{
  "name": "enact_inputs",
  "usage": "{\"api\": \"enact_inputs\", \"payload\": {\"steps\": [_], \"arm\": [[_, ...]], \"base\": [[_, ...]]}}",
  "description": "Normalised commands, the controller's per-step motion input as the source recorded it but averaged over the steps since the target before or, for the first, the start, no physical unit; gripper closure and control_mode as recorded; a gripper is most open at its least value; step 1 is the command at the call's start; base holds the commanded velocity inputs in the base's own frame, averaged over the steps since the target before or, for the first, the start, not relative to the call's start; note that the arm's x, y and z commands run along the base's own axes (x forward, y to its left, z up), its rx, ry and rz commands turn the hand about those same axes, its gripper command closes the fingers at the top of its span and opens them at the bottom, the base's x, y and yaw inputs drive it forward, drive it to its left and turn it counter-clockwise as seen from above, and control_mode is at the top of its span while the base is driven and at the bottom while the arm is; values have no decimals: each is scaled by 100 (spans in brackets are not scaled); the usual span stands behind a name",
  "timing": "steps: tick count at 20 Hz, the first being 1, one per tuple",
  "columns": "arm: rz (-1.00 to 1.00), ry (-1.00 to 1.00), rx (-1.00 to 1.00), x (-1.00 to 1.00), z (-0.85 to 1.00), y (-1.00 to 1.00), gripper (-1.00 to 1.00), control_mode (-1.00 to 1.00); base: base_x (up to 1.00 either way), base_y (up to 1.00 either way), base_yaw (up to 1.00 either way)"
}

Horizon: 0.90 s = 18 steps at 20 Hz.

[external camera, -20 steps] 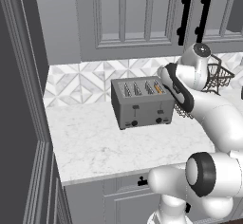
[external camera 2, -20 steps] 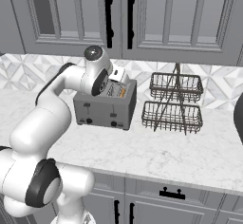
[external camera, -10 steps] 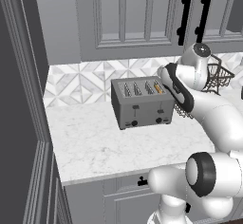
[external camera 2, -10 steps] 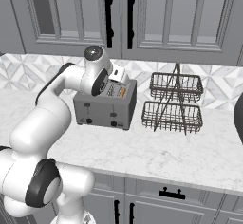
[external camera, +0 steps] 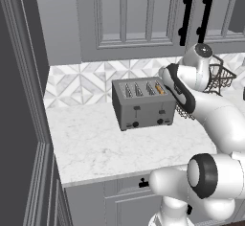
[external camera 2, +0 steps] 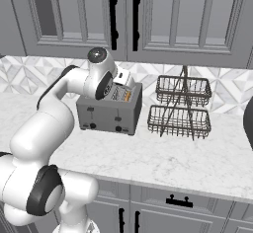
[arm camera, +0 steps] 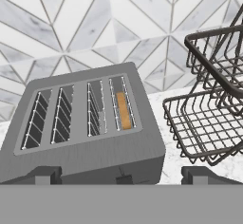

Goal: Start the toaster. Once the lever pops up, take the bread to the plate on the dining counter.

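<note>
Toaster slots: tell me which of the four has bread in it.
The outermost slot on the side nearest the wire basket rack. A golden-tan edge of bread shows inside it; the toaster's other three slots show only bare wire guides.

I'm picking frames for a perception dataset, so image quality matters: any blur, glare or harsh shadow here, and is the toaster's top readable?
Left base view: sharp, flat even light, toaster casts only a faint shadow. Right base view: equally crisp, no glare, wire basket rack cleanly resolved. Hand view: tilted, slots clear, bread visible in the rightmost one.
</note>
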Motion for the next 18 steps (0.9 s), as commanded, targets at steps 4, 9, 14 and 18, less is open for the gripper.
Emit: {"api": "enact_inputs", "payload": {"steps": [4, 9, 14, 18], "arm": [[0, 0, 0, 0, 0, 0, -100, -100], [0, 0, 0, 0, 0, 0, -100, -100], [0, 0, 0, 0, 0, 0, -100, -100], [0, 0, 0, 0, 0, 0, -100, -100]], "base": [[0, 0, 0], [0, 0, 0], [0, 0, 0], [0, 0, 0]]}}
